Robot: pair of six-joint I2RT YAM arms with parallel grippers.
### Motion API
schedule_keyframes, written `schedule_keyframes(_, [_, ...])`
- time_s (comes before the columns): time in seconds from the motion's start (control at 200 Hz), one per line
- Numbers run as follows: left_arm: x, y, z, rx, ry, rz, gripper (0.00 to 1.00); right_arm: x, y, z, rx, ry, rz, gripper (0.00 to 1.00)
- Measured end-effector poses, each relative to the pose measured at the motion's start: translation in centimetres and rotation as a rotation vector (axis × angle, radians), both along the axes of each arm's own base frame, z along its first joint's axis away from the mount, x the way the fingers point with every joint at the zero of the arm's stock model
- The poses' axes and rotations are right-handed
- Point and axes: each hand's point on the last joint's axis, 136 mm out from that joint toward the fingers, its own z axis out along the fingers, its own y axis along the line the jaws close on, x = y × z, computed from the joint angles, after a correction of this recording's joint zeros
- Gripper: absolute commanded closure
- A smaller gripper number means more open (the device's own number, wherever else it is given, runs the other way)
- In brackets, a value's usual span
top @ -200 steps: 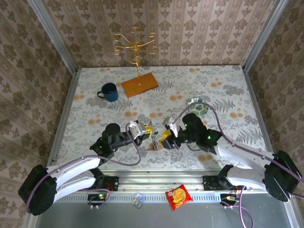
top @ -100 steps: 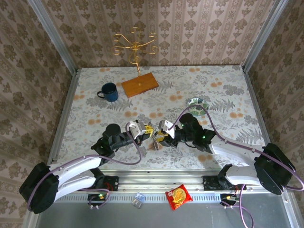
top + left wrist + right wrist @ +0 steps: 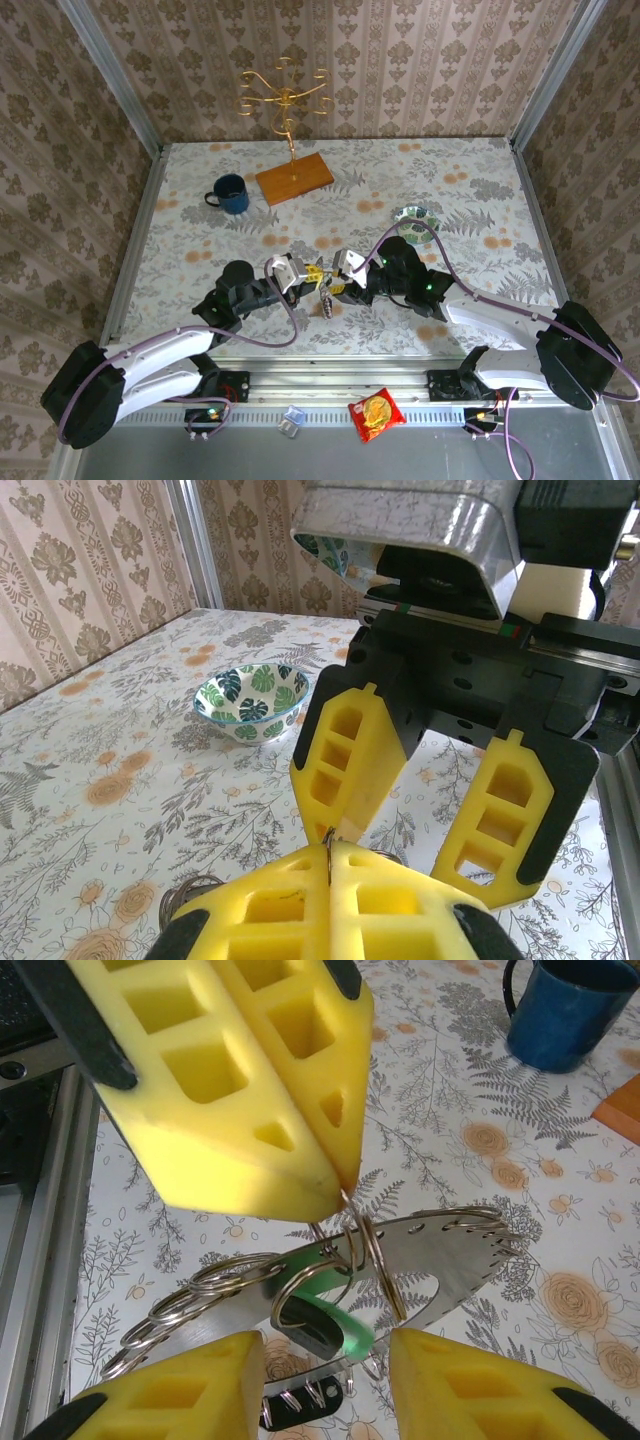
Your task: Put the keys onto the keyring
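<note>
We're clamping keyring (image 3: 372,1250) in left gripper (image 3: 335,1185), jaws shut; right gripper (image 3: 325,1360), jaws gaping, straddling green-headed key (image 3: 335,1325) hanging at keyring's six o'clock.

Found enclosed on three sides by walls (image 3: 400,60) papered in beige damask, framed with aluminium posts (image 3: 110,75), based on a desk (image 3: 470,200) covered in pale floral print, edged nearside by a metal rail (image 3: 330,385), evenly lit.

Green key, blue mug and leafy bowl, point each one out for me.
green key (image 3: 348,1330), right wrist view, on its plastic head.
blue mug (image 3: 565,1015), right wrist view, on its side wall.
leafy bowl (image 3: 248,723), left wrist view, on its outer wall.
</note>
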Motion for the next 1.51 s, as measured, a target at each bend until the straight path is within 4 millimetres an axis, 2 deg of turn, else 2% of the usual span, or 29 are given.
schedule_keyframes(0.255, [-0.2,-0.1,-0.1,-0.001,0.002,-0.014,1.00,0.1,0.2,0.2,0.006,-0.010,0.003,0.60])
schedule_keyframes(0.455, [-0.1,-0.2,-0.3,0.003,0.007,-0.017,1.00,0.1,0.4,0.1,0.006,-0.011,0.019,0.80])
schedule_keyframes(0.69, [0.0,-0.1,-0.3,0.004,0.008,-0.012,1.00,-0.1,0.6,-0.1,0.006,0.003,0.032,0.88])
schedule_keyframes(0.95, [0.1,-0.1,-0.5,0.009,0.011,-0.008,1.00,-0.1,1.1,-0.9,-0.007,0.033,0.051,0.87])
schedule_keyframes(1.07, [0.1,0.0,-0.6,0.011,0.012,-0.005,1.00,-0.1,1.1,-1.1,-0.012,0.036,0.048,0.75])
schedule_keyframes(1.15, [0.1,0.0,-0.7,0.011,0.013,-0.005,1.00,0.0,0.9,-0.8,-0.009,0.034,0.040,0.72])
schedule_keyframes(1.36, [0.0,0.0,-0.6,0.009,0.011,-0.010,1.00,0.0,-0.3,1.3,0.048,-0.001,0.024,0.73])
schedule_keyframes(1.505, [-0.2,-0.2,-0.4,-0.001,0.006,-0.031,1.00,-0.7,-0.7,1.9,0.084,0.019,0.036,0.80])
